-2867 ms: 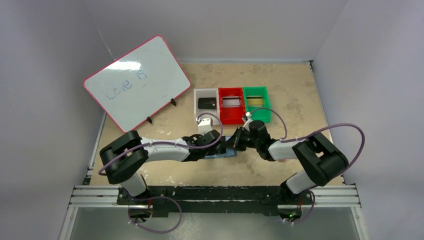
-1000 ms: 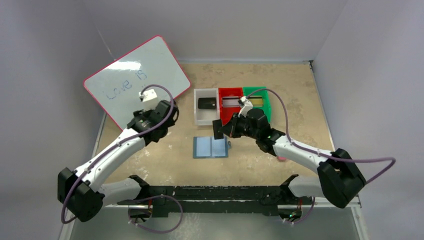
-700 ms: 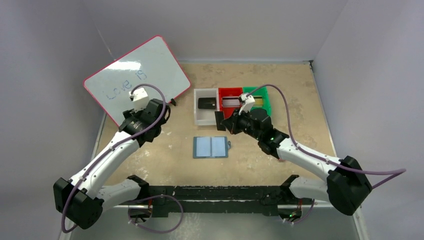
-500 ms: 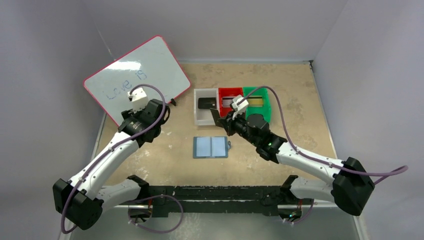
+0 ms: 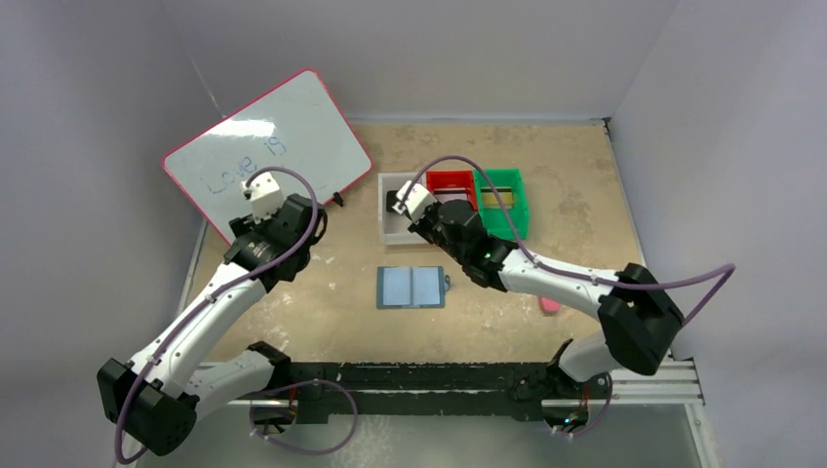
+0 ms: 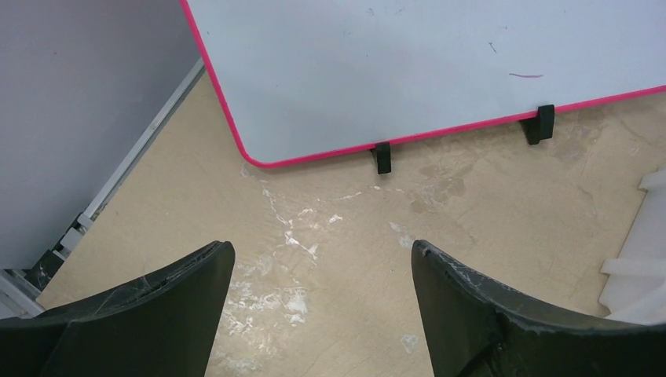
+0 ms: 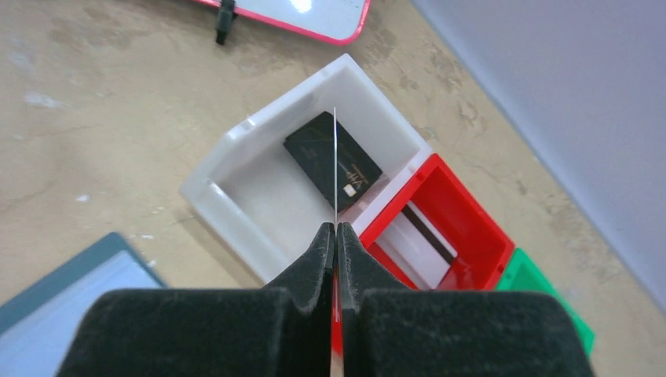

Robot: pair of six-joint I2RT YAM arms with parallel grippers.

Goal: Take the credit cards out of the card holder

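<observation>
The slate-blue card holder [image 5: 411, 287] [image 7: 71, 283] lies open and flat on the table, in front of the bins. My right gripper [image 5: 402, 210] [image 7: 335, 226] is shut on a thin credit card [image 7: 335, 133], seen edge-on and upright, hanging over the white bin [image 5: 390, 232] [image 7: 236, 228]. A black card [image 7: 314, 153] lies inside that bin. A silvery card [image 7: 420, 243] rests in the red bin [image 5: 451, 181], and a gold one [image 5: 495, 198] in the green bin [image 5: 502, 180]. My left gripper [image 5: 297, 213] [image 6: 322, 247] is open and empty, over bare table near the whiteboard's feet.
A pink-framed whiteboard [image 5: 263, 161] [image 6: 408, 71] leans on black feet at the back left. A small pink block [image 5: 549, 305] lies on the table to the right of the holder. Grey walls enclose the table on three sides.
My right gripper has carried the card up and back from in front of the red bin to over the white bin. The left arm has moved up and well to the left, towards the whiteboard.
</observation>
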